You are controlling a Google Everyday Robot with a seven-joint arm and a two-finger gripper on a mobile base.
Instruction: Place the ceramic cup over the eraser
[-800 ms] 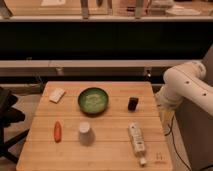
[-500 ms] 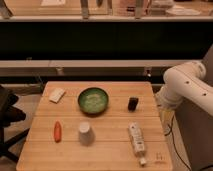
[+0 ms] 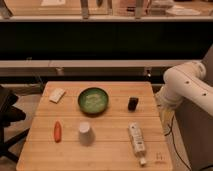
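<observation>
**Robot arm waits beside a wooden table**

A small white cup (image 3: 85, 133) stands near the front middle of the table (image 3: 100, 159), just in front of a green bowl (image 3: 93, 99). The black eraser (image 3: 132, 103) sits apart from it, towards the right edge. The gripper (image 3: 164, 103) is tucked beside the table's right edge. Whether it is open or holding anything cannot be told.

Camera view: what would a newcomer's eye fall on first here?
The green bowl at the table's back middle strikes first, then the big white arm past the right edge. The ceramic cup stands in front of the bowl, the black eraser to the bowl's right.
</observation>
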